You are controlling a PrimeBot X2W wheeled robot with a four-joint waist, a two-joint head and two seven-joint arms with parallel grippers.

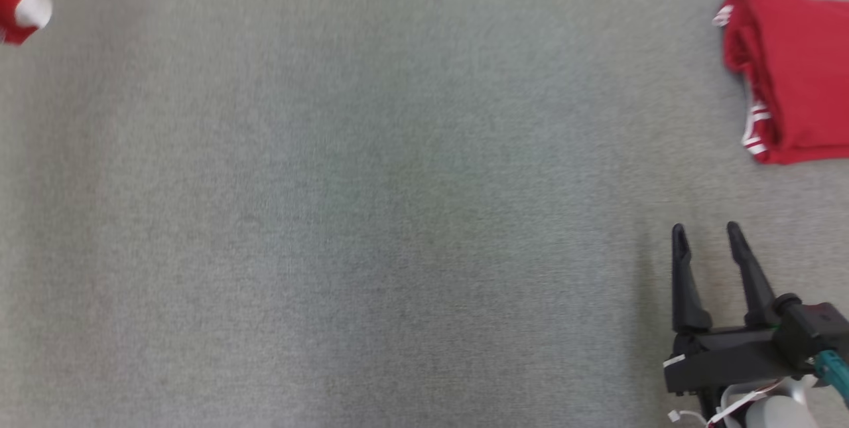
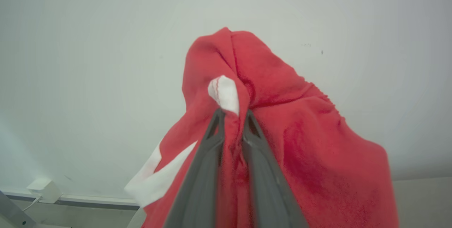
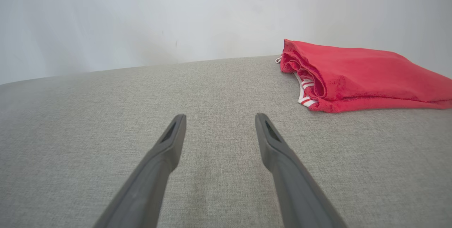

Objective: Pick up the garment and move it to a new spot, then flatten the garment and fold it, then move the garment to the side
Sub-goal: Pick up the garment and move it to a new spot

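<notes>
Folded red garment (image 1: 789,76) lies on grey fabric (image 1: 371,215) ahead of the wide-open, empty right gripper (image 1: 706,232). The left gripper (image 2: 233,113) pinches a bunched red-and-white garment (image 2: 300,132) draping back along its fingers.

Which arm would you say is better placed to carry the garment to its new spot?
Left: the left gripper is shut on the red garment. The right gripper stands open and empty above the grey surface, apart from the folded red cloth.

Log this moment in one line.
left gripper: shut on red garment | right gripper: open, empty | folded red garment: far right on grey surface
</notes>
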